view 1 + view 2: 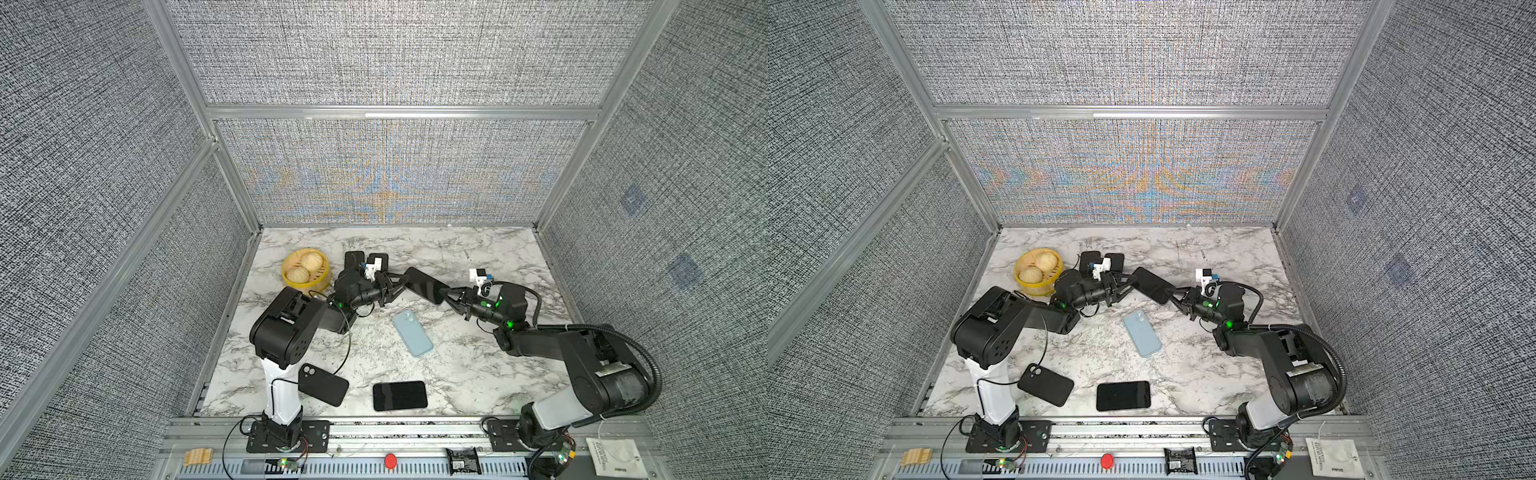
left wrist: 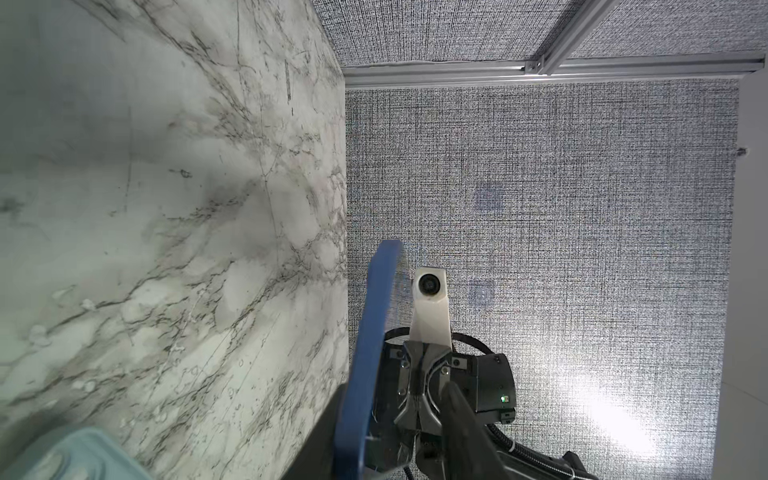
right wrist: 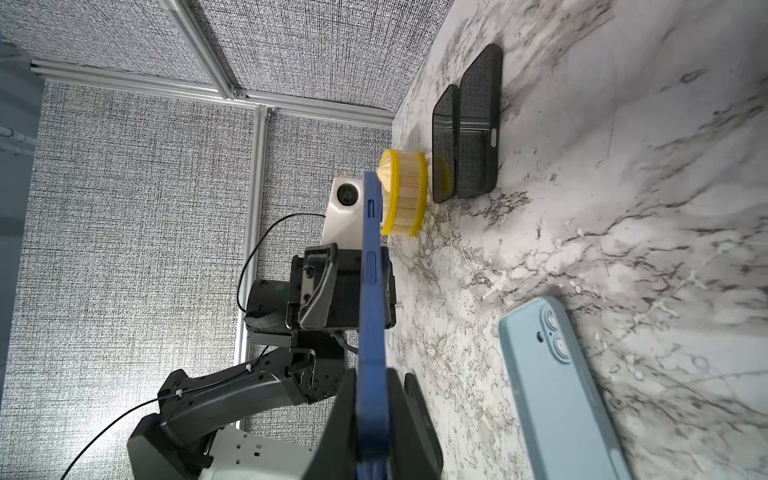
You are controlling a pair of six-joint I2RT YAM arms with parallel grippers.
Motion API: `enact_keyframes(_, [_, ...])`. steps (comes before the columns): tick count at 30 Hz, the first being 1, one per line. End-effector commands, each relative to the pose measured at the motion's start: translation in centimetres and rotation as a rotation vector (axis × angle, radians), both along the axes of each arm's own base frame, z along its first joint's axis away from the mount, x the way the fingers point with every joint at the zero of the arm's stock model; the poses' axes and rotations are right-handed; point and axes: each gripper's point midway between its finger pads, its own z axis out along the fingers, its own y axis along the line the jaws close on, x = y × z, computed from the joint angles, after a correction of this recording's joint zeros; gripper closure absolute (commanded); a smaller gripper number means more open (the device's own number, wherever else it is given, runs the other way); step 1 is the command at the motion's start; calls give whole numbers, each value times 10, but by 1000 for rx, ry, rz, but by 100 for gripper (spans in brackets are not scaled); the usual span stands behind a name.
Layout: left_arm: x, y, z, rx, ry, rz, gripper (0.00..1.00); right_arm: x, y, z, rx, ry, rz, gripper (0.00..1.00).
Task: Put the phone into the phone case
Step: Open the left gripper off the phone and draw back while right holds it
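Above the marble table (image 1: 478, 374), both arms reach inward: right tool (image 1: 445, 296) pinches the phone (image 1: 424, 284), left tool (image 1: 400, 283) stands parted.

Robot test cell in a lab — grey fabric walls (image 1: 399, 54), aluminium frame (image 1: 403, 112), marble-print tabletop (image 1: 478, 365), red button (image 1: 390, 460)

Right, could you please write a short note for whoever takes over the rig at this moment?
The left gripper is open, its jaws around one end of the blue-edged phone, which is raised above the table.
The right gripper is shut on the other end.
Flat on the table: a light blue phone case, empty; a black case; a black phone, screen up.
Done: the phone is lifted. I cannot tell whether its blue edge is already a case.
Left: if it is not, seat it in a case.
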Motion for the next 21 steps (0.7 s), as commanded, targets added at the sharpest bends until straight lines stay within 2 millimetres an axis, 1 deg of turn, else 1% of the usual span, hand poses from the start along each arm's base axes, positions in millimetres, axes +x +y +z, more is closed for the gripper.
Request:
enact_keyframes(1, [-6,7,-5,38,-33,-5,48,0,-4,7,-8,-41,-4,100])
enact_keyframes(4, [-8,16,-15,77,-25,9,39,-2,-10,7,-39,-38,-11,100])
enact_keyframes(6, [-9,21,-20,99,-22,8,35,-6,-14,5,-77,-29,-13,100])
enact_keyframes(9, [-10,29,-27,144,-16,-8,33,-13,-24,0,-157,-9,-20,100])
enact_keyframes(11, [-13,33,-33,209,-16,-38,33,-19,-30,1,-208,-7,-28,100])
enact_keyframes(13, [-18,37,-42,319,-12,-77,32,-25,-38,1,-270,-7,-40,100])
enact_keyframes(15, [-19,41,-44,422,-37,-103,31,-31,-43,1,-324,-22,-45,100])
enact_keyframes(20, [-27,65,-63,731,-45,-170,31,-38,-51,-1,-370,-24,-55,100])
enact_keyframes(21, [-29,66,-65,772,-51,-200,31,-40,-52,-2,-379,-23,-54,100])
